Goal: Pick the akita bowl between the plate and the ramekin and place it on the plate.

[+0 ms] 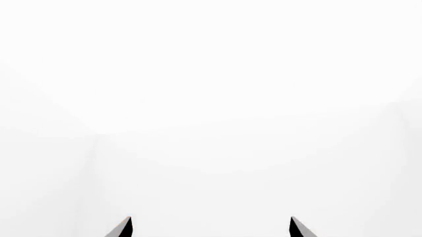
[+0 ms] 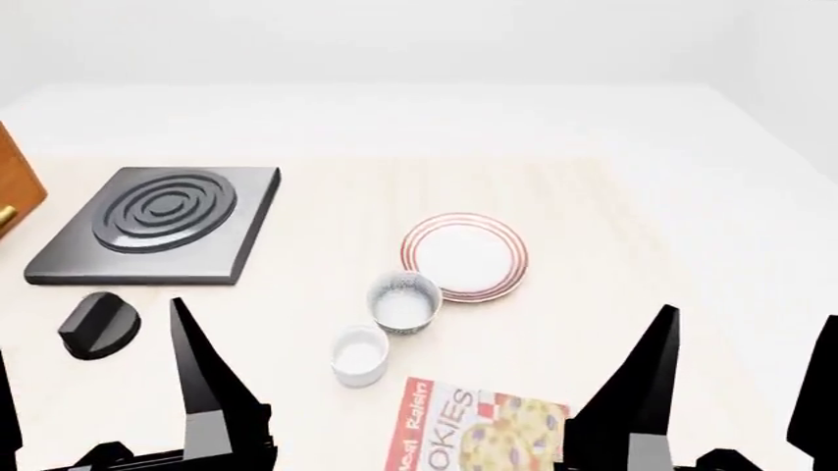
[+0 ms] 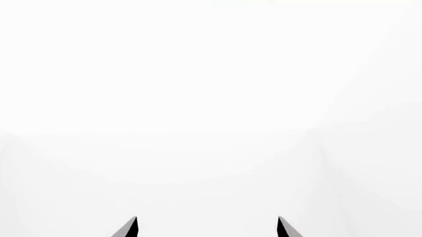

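Both my grippers hang with their fingers spread apart and nothing between them. In the head view my left gripper (image 2: 98, 392) rises from the lower left of the frame, only one dark tapered finger (image 2: 203, 378) fully seen, its partner cut off by the left edge. My right gripper (image 2: 747, 378) stands at the lower right, one blade-like finger whole, the other clipped by the right edge. Each wrist view shows only two black pointed fingertips (image 1: 124, 228) at the lower edge of the frame, wide apart, against blank white; I can make out nothing else there, and the same goes for the right wrist's tips (image 3: 130, 227).

Between my grippers, at the bottom centre of the head view, lies a cookie box (image 2: 472, 432), flat printed cardboard, its lower part cut off by the frame. Just above it, left of centre, stands the ramekin (image 2: 359, 354), plain white, straight-sided. Up and right of it, near centre, sits the akita bowl (image 2: 403, 301), round, grey-speckled outside, pale within, its rim seeming to touch the plate (image 2: 465, 257). That plate is flat, white, ringed in thin red lines. At the upper left lies a dark square burner slab (image 2: 157, 224) with raised concentric rings, a black knob (image 2: 100, 325) below it, and a wooden corner (image 2: 16, 186) cut by the left edge. All rest on a pale wood-grain table (image 2: 615, 245).
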